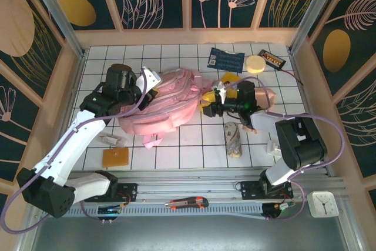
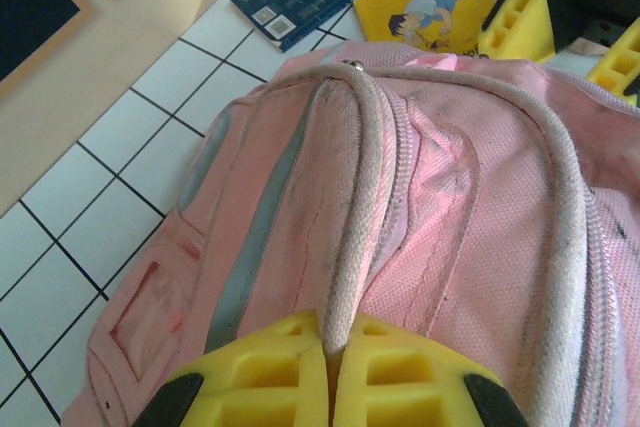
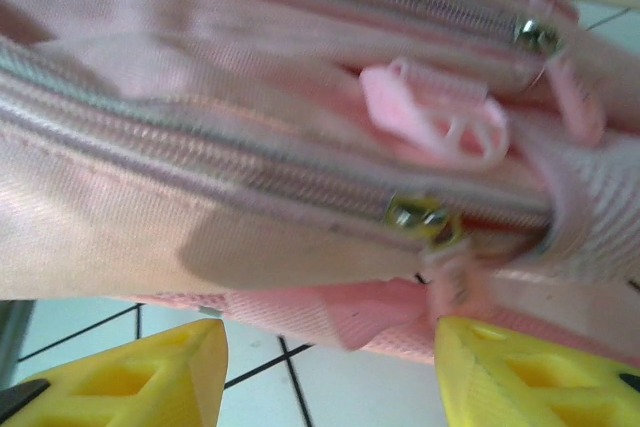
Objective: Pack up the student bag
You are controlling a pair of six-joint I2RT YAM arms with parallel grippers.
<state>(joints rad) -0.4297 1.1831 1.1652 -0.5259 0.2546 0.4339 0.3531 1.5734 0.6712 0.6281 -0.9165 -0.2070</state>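
Observation:
The pink student bag (image 1: 167, 107) lies in the middle of the tiled table. My left gripper (image 1: 154, 84) is at its upper left side, its yellow fingers shut on a whitish piped edge of the student bag (image 2: 450, 207), pinched at the left gripper (image 2: 335, 347). My right gripper (image 1: 208, 104) is at the bag's right side. Its right gripper (image 3: 330, 372) jaws stand apart under a zipper slider (image 3: 420, 215), with a fold of pink fabric hanging between them. The zipper's pink pull (image 3: 450, 282) lies against the right finger (image 3: 520, 372).
A blue book (image 1: 226, 60), a yellow booklet (image 1: 230, 79), a pale round disc (image 1: 255, 64) and a black box (image 1: 273, 58) lie behind the bag. A patterned roll (image 1: 234, 139) and an orange block (image 1: 115, 157) lie in front. A box cutter (image 1: 188, 204) rests on the rail.

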